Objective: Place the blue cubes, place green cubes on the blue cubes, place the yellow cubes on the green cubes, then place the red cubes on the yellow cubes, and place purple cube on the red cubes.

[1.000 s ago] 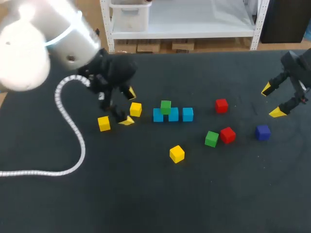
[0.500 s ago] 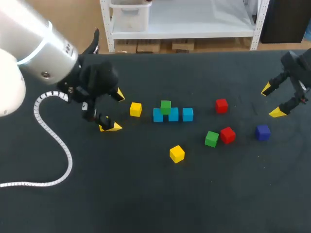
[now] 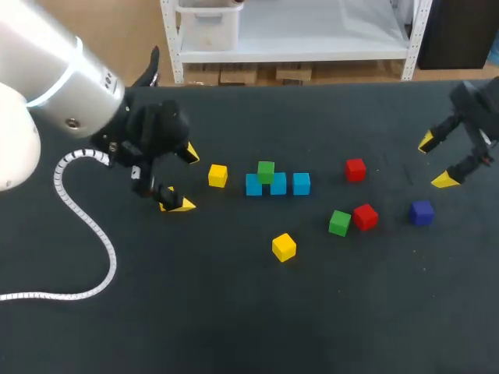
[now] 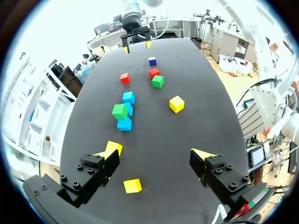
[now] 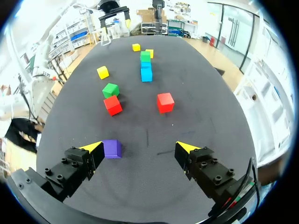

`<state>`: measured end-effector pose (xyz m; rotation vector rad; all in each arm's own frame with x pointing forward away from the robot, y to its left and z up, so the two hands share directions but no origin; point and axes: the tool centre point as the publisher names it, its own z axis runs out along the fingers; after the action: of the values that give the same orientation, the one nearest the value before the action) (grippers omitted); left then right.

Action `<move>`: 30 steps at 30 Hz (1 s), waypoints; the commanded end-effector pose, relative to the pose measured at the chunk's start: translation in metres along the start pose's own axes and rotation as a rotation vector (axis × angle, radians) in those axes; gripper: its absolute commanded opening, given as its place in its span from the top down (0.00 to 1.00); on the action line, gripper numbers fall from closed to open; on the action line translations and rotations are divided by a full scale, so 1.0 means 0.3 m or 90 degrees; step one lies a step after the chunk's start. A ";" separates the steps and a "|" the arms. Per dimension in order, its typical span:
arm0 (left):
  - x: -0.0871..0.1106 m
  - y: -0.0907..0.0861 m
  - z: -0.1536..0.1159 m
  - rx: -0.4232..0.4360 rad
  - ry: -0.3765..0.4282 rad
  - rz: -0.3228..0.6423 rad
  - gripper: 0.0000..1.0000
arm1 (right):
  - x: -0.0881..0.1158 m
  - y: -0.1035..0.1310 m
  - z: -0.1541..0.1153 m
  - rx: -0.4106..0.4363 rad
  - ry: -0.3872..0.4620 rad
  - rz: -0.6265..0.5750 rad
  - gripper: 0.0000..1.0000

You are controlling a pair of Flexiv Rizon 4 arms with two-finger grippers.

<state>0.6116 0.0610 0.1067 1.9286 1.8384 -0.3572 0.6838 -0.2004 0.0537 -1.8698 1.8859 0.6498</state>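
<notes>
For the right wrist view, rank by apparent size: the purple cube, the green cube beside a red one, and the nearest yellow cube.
1. purple cube
2. green cube
3. yellow cube
Nearness to the camera sets this order; their true sizes may well match.

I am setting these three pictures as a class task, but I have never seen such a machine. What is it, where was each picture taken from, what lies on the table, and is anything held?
It is a robot with two arms at a table. One picture looks down from above and behind it. The two round ones come from a camera on each wrist, looking out over that arm's pincers. Those yellow-tipped pincers are its left gripper and right gripper; both are open and hold nothing. On the table lie three blue cubes in a row with a green cube on top, a second green cube, two red cubes, a purple cube and three yellow cubes. One yellow cube lies under the left gripper.
</notes>
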 end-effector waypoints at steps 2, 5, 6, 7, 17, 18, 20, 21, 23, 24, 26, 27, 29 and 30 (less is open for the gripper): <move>0.001 0.002 0.001 0.000 0.000 0.000 0.00 | -0.121 0.028 -0.034 -0.001 0.010 -0.117 0.00; 0.001 0.002 0.001 0.000 0.000 0.000 0.00 | -0.185 0.063 -0.051 -0.005 0.004 -0.176 0.00; 0.001 0.002 0.001 0.000 0.000 0.000 0.00 | -0.207 0.077 -0.055 -0.008 0.002 -0.195 0.00; 0.001 0.002 0.001 0.000 0.000 0.000 0.00 | -0.223 0.090 -0.055 -0.007 0.003 -0.210 0.00; 0.001 0.002 0.001 0.000 0.000 0.000 0.00 | -0.342 0.203 0.031 -0.087 -0.003 -0.398 0.00; 0.001 0.002 0.001 0.000 0.000 0.000 0.00 | -0.351 0.211 0.042 -0.097 0.001 -0.413 0.00; 0.001 0.002 0.001 0.000 0.000 0.000 0.00 | -0.368 0.228 0.065 -0.111 0.009 -0.442 0.00; 0.001 0.002 0.001 0.000 0.000 0.000 0.00 | -0.375 0.238 0.078 -0.119 0.010 -0.457 0.00; 0.001 0.002 0.001 0.000 0.000 0.000 0.00 | -0.387 0.253 0.106 -0.130 0.020 -0.480 0.00; 0.001 0.002 0.001 0.000 0.000 0.000 0.00 | -0.393 0.259 0.125 -0.134 0.025 -0.487 0.00; 0.001 0.002 0.001 0.000 0.000 0.000 0.00 | -0.406 0.272 0.156 -0.143 0.023 -0.502 0.00; 0.001 0.002 0.001 0.000 0.000 0.000 0.00 | -0.412 0.278 0.174 -0.146 0.023 -0.509 0.00; 0.001 0.002 0.001 0.000 0.000 0.000 0.00 | -0.420 0.292 0.208 -0.153 0.027 -0.528 0.00; 0.001 0.002 0.001 0.000 0.000 0.000 0.00 | -0.423 0.296 0.225 -0.158 0.022 -0.530 0.00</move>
<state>0.6117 0.0609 0.1068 1.9286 1.8395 -0.3565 0.5939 -0.0706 0.0875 -2.5506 0.8997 0.5552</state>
